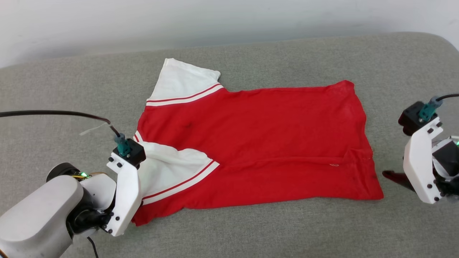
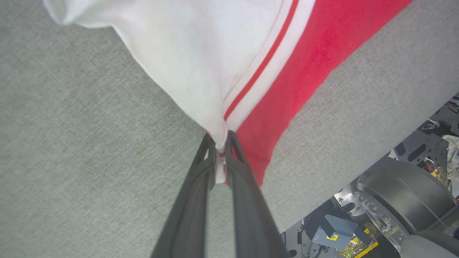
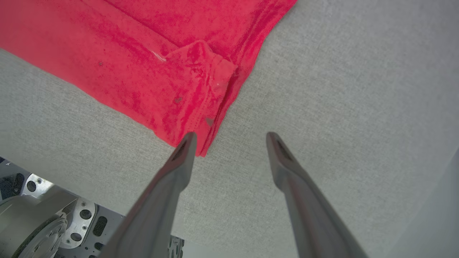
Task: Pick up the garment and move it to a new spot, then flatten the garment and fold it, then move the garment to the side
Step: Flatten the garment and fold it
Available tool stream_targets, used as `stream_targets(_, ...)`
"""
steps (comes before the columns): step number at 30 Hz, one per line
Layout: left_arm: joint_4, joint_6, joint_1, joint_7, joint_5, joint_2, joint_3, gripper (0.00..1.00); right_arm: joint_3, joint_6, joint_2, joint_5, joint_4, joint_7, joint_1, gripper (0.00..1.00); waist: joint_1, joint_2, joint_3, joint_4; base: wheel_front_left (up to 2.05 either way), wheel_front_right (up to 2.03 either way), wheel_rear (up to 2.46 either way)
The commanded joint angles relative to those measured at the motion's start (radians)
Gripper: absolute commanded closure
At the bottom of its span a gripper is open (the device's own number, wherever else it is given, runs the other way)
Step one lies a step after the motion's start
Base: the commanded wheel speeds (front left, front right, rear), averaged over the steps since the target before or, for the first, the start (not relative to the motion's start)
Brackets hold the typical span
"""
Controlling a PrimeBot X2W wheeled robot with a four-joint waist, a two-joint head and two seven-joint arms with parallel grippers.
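The garment (image 1: pixel 258 143), a red T-shirt with white sleeves and striped trim, lies spread sideways on the grey cushion (image 1: pixel 251 236), its near sleeve folded onto the body. My left gripper (image 2: pixel 221 145) is shut on the garment (image 2: pixel 294 71) at the near sleeve's striped seam, where white and red cloth bunch between its fingers. My right gripper (image 3: pixel 231 138) stands open at the near hem corner of the garment (image 3: pixel 161 64). The corner's tip lies right at its left finger (image 3: pixel 179 161). One dark finger (image 1: pixel 392 177) of the right gripper shows just right of the hem.
The cushion's front edge is close behind both grippers, with the robot's metal base (image 2: pixel 401 200) below it. A pale wall (image 1: pixel 229 21) runs along the far edge. Bare cushion lies to the left, right and front of the shirt.
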Motion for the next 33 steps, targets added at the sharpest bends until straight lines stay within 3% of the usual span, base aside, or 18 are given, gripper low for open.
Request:
stream_targets(1, -0.003, -0.001, -0.007, 0.000, 0.007, -0.001, -0.003, 1.00, 0.006, -0.001, 0.002, 0.007, 0.009, 0.007, -0.004, 0.00, 0.0000, -0.0001, 0.004, 0.006, 0.00, 0.00, 0.00)
stream_targets(13, -0.032, 0.008, -0.008, -0.020, 0.017, -0.020, -0.009, 1.00, 0.048, -0.001, 0.194, 0.035, 0.276, -0.098, 0.090, 0.00, 0.0000, -0.0001, 0.043, 0.025, 0.00, 0.00, 0.00)
stream_targets(19, -0.023, 0.009, 0.004, -0.035, 0.015, -0.012, -0.006, 1.00, 0.109, -0.001, 0.237, 0.051, 0.343, -0.135, 0.127, 0.01, 0.0000, -0.0001, 0.048, 0.021, 0.00, 0.00, 0.00)
stream_targets(20, -0.020, 0.009, 0.010, -0.040, 0.012, -0.010, -0.005, 1.00, 0.110, -0.001, 0.231, 0.055, 0.339, -0.151, 0.118, 0.84, 0.0000, -0.0001, 0.044, 0.019, 0.00, 0.00, 0.00)
stream_targets(21, -0.018, 0.010, 0.014, -0.043, 0.010, -0.007, -0.003, 1.00, 0.108, -0.001, 0.223, 0.058, 0.331, -0.168, 0.105, 1.00, 0.0000, -0.0001, 0.039, 0.017, 0.00, 0.00, 0.00)
stream_targets(30, -0.057, 0.012, 0.070, -0.072, -0.025, 0.053, 0.013, 1.00, 0.114, -0.001, 0.067, 0.094, 0.178, -0.255, 0.035, 1.00, 0.0000, -0.0001, -0.030, 0.007, 0.00, 0.00, 0.00)
stream_targets(31, -0.100, 0.020, 0.103, -0.074, -0.036, 0.078, 0.011, 1.00, 0.125, -0.001, 0.007, 0.109, 0.113, -0.262, 0.055, 1.00, 0.0000, -0.0001, -0.044, 0.007, 0.00, 0.00, 0.00)
stream_targets(33, -0.131, 0.028, 0.125, -0.073, -0.042, 0.096, 0.005, 1.00, 0.139, -0.001, -0.027, 0.119, 0.068, -0.251, 0.075, 1.00, 0.0000, -0.0001, -0.050, 0.006, 0.00, 0.00, 0.00)
